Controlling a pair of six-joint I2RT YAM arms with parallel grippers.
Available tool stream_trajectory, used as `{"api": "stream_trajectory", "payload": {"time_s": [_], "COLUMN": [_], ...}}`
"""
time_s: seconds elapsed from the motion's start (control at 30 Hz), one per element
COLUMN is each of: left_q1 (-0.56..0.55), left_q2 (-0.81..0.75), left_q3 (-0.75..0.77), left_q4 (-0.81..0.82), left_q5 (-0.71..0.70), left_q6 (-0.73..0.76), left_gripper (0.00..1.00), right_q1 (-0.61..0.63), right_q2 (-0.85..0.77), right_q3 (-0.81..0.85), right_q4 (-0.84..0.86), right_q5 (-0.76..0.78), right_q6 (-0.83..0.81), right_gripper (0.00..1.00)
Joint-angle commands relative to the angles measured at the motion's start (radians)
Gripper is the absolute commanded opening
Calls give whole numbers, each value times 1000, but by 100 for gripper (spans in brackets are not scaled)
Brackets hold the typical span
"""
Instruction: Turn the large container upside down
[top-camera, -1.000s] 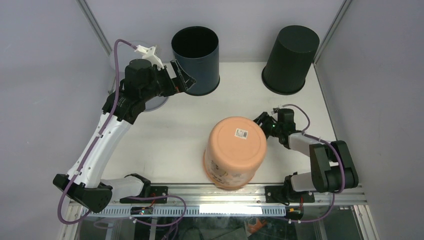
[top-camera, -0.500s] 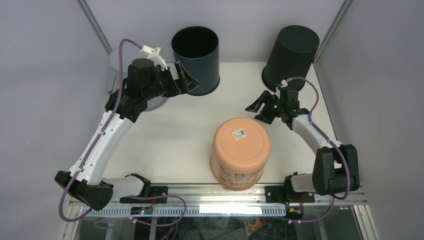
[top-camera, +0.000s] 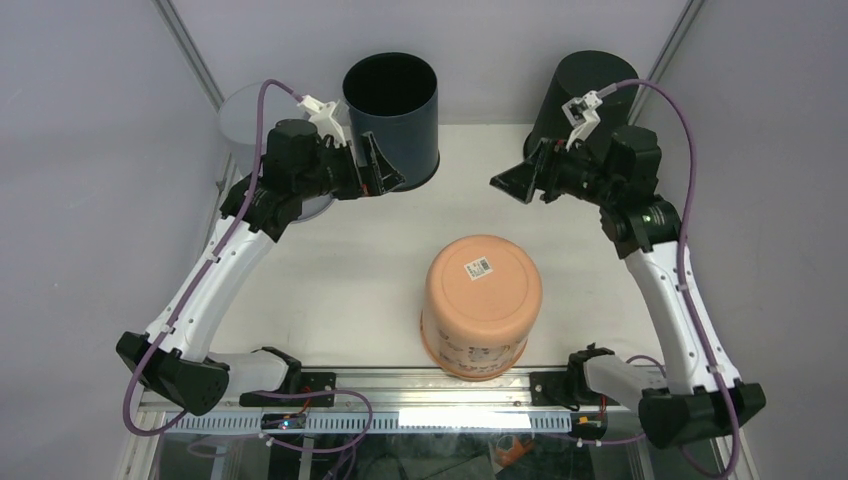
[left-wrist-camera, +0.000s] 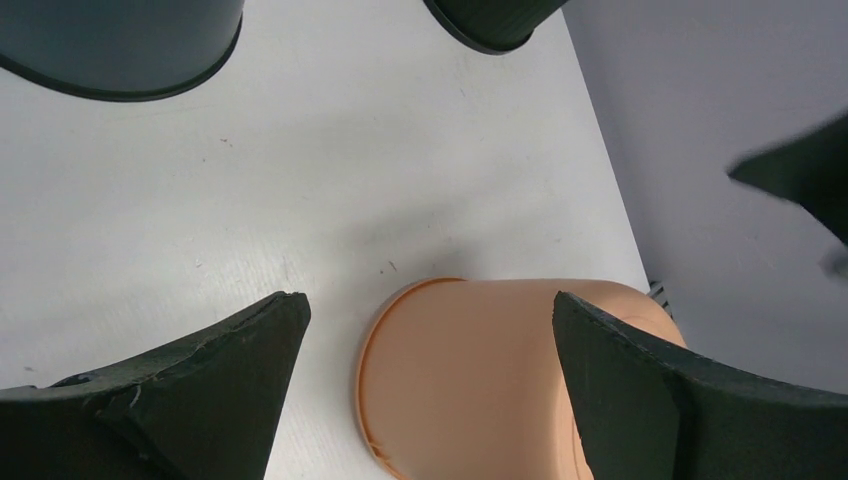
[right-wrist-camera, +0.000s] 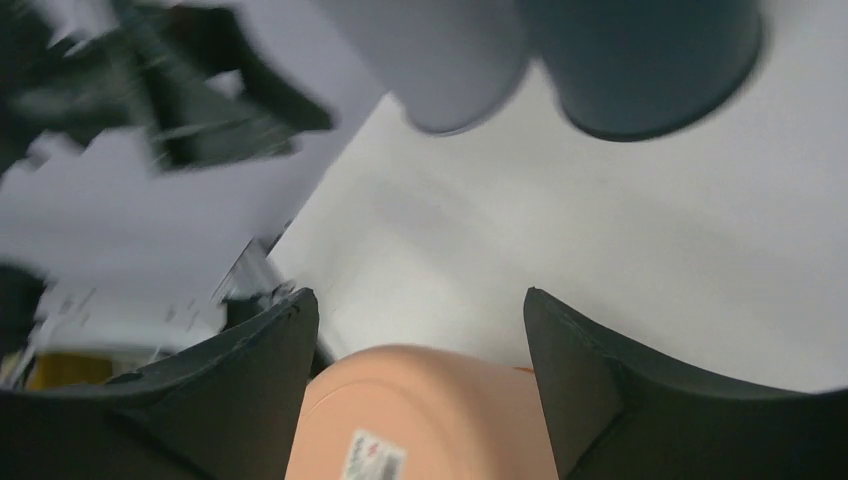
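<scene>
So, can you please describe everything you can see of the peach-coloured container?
The peach container looks like smooth plastic, round and slightly tapered. It stands upside down: flat base up, with a white barcode sticker on it, flared rim on the white table near the front edge. A faint print shows low on its side. Only the table touches it; the left gripper and the right gripper are open, apart from it.

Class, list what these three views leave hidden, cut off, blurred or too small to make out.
- Top view: inside of the orange container, hidden by its upturned base; label print too small.
- Top view: grey container, partly behind the left arm.
- Right wrist view: label cut by bottom edge; left arm blurred.
</scene>
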Motion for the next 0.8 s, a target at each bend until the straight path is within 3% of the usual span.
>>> {"api": "stream_trajectory", "payload": {"time_s": [0.0,0.27,0.5,0.77], "left_q1": [48,166,196,197], "left_q2": [6,8,1,-1], "left_q3": [24,38,42,34], "left_q4": [22,34,42,51], "left_q5": [-34,-71,-56,-37], "left_q6": [-62,-112,-109,-116], "left_gripper": [99,99,99,99], "right_q1": [140,528,726,855], "right_q2": [-91,-66,-3,102], "right_q3": [41,75,65,126], "right_q4": [-42,-263,-298,-460], "right_q5": [-285,-185,-154,-111], "right_q6": [-131,-307,-306,-329], "right_gripper": [79,80,84,84]}}
